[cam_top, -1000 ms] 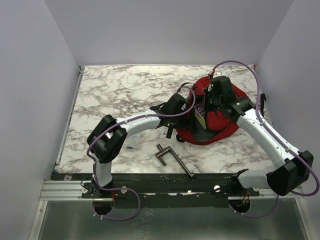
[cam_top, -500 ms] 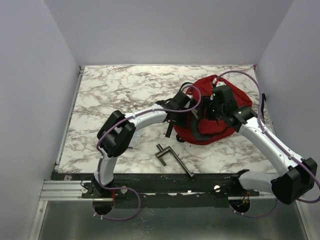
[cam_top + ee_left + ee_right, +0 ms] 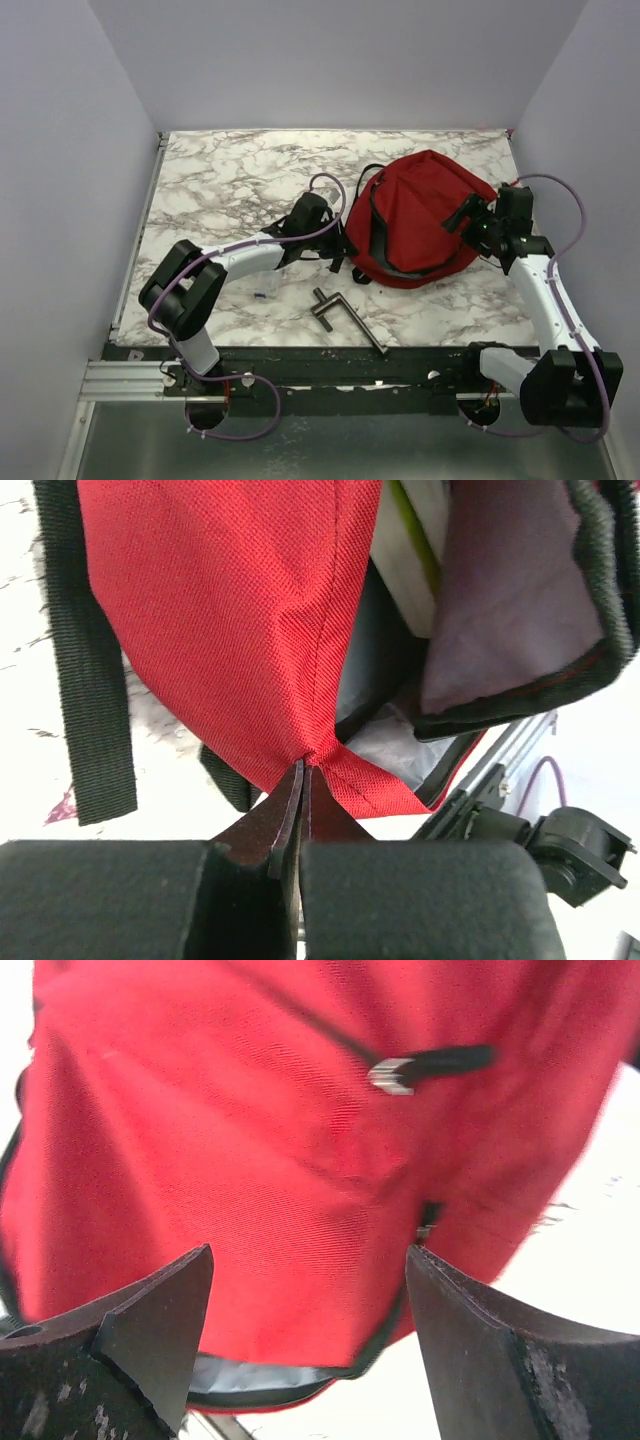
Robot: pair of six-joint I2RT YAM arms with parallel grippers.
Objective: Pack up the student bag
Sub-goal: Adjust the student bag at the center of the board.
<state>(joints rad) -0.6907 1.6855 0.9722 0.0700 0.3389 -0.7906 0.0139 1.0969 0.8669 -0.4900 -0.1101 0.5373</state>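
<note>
Drawn back off the bag [image 3: 425,205] at the table's [image 3: 230,170] right, our left gripper [image 3: 303,770] pinches its corner, our right gripper [image 3: 308,1260] stands spread beside it; we judge stretching the mouth open comes next.

Overhead plus 2 close wrist cameras share the bag [image 3: 430,205].

A white-and-grey marbled tabletop [image 3: 220,180] fills the middle of the frame. At lower centre lies 1 dark metal T-shaped handle [image 3: 328,309], with 1 small unidentifiable bluish object [image 3: 262,295] to its left.
</note>
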